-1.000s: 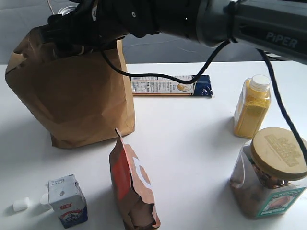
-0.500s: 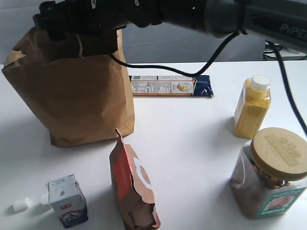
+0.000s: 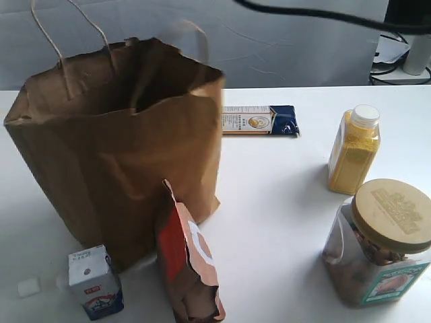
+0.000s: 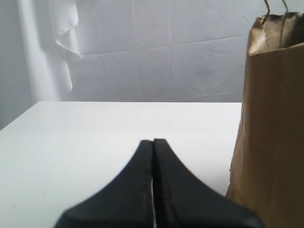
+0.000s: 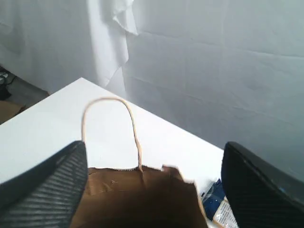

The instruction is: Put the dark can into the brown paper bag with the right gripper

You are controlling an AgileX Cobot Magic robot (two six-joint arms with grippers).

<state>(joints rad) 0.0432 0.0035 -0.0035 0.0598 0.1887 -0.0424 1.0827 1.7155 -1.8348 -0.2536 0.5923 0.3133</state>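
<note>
The brown paper bag (image 3: 121, 168) stands open on the white table, its loop handles up. In the right wrist view my right gripper (image 5: 154, 159) hangs open just above the bag's mouth (image 5: 137, 199), with nothing between its ribbed fingers (image 5: 47, 190). The dark can shows in no view; the bag's inside is dark and I cannot see into it. Of the right arm, only a black cable (image 3: 303, 15) crosses the top of the exterior view. My left gripper (image 4: 153, 141) is shut and empty, low over the table beside the bag (image 4: 270, 118).
An orange-brown pouch (image 3: 188, 262) leans against the bag's front, with a small milk carton (image 3: 95, 281) and a white lump (image 3: 28, 287) near it. A blue packet (image 3: 259, 120) lies behind. A yellow bottle (image 3: 353, 149) and a tan-lidded jar (image 3: 380, 242) stand at right.
The right arm has risen out of the exterior view, leaving only its cable. The bag has shifted forward and to the right, now against the pouch, with its handles up.
</note>
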